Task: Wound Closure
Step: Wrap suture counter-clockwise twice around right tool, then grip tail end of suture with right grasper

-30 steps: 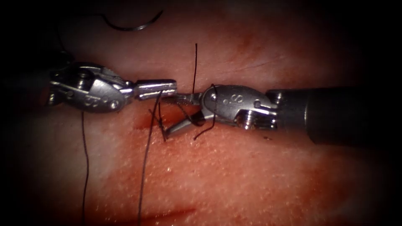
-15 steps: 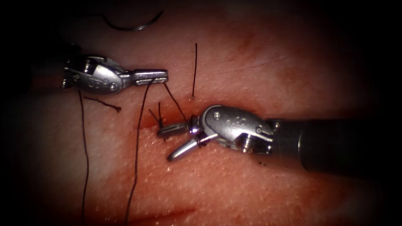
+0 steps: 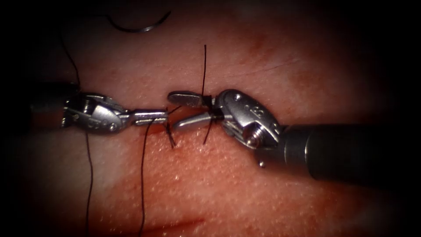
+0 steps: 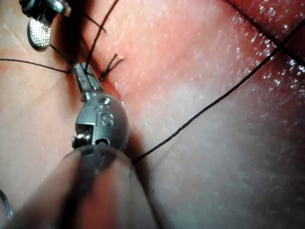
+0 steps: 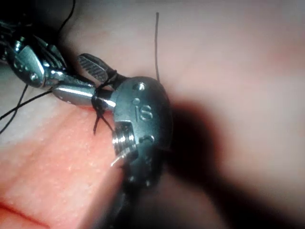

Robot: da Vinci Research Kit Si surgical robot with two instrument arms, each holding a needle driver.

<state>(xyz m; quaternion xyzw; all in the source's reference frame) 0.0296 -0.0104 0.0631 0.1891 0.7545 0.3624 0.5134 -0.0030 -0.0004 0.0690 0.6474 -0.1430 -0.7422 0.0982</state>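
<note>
Endoscope view: thread [image 3: 142, 175] is clamped by the left tool [image 3: 151, 116] beside the cut [image 3: 169, 131]; the right tool [image 3: 186, 110] is spread, grasping nothing, thread looped round it. Needle [image 3: 138, 27] lies free on tissue [image 3: 245, 184]. Risk: snagged loop, if pulled unevenly.

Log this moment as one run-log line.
left tool: shut on thread | right tool: open, thread around it | needle: free on tissue
</note>
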